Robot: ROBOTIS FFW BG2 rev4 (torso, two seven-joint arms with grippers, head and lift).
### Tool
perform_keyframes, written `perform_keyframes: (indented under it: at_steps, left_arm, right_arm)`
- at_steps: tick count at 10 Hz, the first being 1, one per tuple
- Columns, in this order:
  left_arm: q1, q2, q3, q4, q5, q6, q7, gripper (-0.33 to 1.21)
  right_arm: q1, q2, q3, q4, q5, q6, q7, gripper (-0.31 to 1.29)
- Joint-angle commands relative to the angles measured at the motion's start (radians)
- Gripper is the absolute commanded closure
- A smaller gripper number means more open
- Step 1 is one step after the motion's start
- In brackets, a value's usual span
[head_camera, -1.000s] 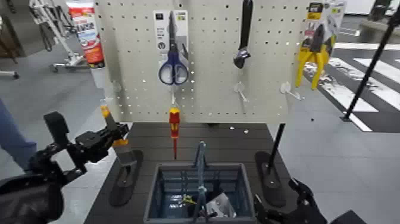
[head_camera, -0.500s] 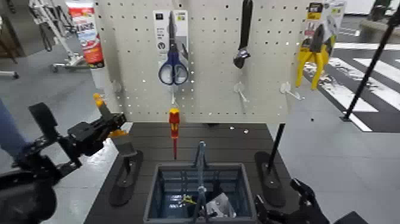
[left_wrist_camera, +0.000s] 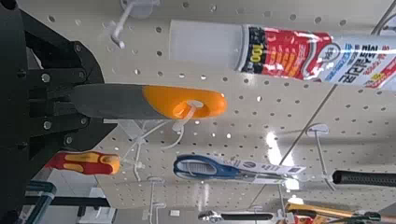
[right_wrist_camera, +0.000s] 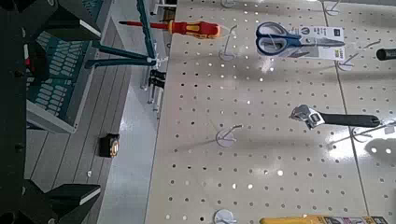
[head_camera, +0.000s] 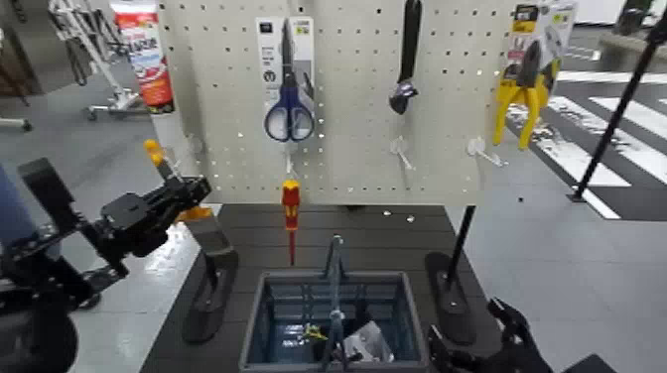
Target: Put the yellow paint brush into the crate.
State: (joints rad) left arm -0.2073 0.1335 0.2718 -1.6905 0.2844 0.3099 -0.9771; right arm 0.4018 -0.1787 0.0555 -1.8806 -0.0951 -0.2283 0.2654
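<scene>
Yellow paint brush hangs clamped in your left gripper, its jaws closed on the handle; the crate sits below the pegboard; your right gripper waits beside it.

L gripper shut, raised — R gripper low.

Red-and-yellow screwdriver above the crate; arched handle across its opening.
</scene>
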Motion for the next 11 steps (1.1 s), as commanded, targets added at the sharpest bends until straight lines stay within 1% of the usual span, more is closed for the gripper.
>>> perform_keyframes:
  at_steps: [1,2,4,5,6,9,11]
  left_arm:
    - [0.011,-0.012,-0.029,-0.038,0.033,0.024,0.0,1.17]
    - [0.009,-0.014,-0.046,-0.04,0.05,0.029,0.0,1.17]
    - [0.013,-0.017,-0.106,-0.025,0.117,0.038,0.001,1.17]
    - [0.013,-0.023,-0.12,-0.018,0.128,0.041,0.003,1.17]
    - [0.013,-0.023,-0.138,0.002,0.162,0.041,0.005,1.17]
    - [0.014,-0.028,-0.178,0.055,0.203,0.038,0.005,1.17]
    - [0.016,-0.032,-0.214,0.118,0.229,0.028,0.001,1.17]
  right_arm:
    - [0.0,-0.001,0.0,-0.002,0.0,0.0,-0.002,0.15]
    - [0.002,0.001,0.0,-0.002,0.002,0.0,-0.002,0.15]
    - [0.0,-0.001,0.0,-0.002,0.002,0.0,-0.002,0.15]
    - [-0.001,0.002,0.0,-0.002,0.002,0.0,-0.002,0.15]
    - [-0.001,0.002,-0.002,0.0,0.002,0.0,-0.002,0.15]
    - [-0.001,0.002,-0.002,0.002,0.002,0.0,-0.002,0.15]
    - [-0.003,0.001,0.0,0.002,0.002,0.0,-0.002,0.15]
